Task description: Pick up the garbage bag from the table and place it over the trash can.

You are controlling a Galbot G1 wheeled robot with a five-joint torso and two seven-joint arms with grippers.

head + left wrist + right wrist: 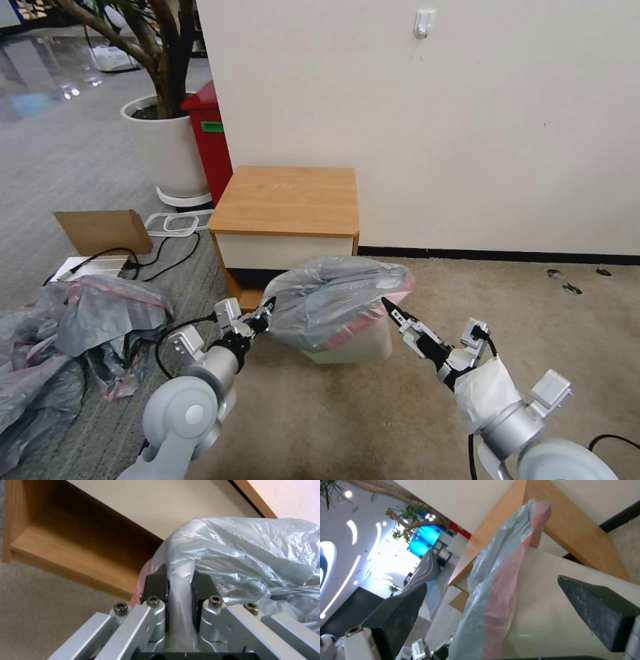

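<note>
- Both robot arms reach out from the bottom of the head view, one on each side of the trash can.
- Draped over the top of the trash can is the garbage bag. It is thin, grey and crinkly, with a pink-red rim that hangs down the can's front and right side.
- The bag puffs up above the can like a soft dome and hides the can's rim.
- The left gripper is at the left side of the bag. In the left wrist view its two dark fingers are pinched on a fold of the bag, with a strip of plastic squeezed between them.
- The right gripper is at the right side of the can, with its tip just beside the bag's pink rim.
- In the right wrist view the two black fingers are spread wide apart and grip nothing. The bag's edge hangs between them, against the cream wall of the can.
- The can stands on the beige carpet, right in front of the table.
- The table's wooden top is bare, and it stands against the white wall.
- A heap of grey-pink bags lies on the floor, well apart to the robot's left.
- A red bin and a white plant pot stand behind the table's left side.
</note>
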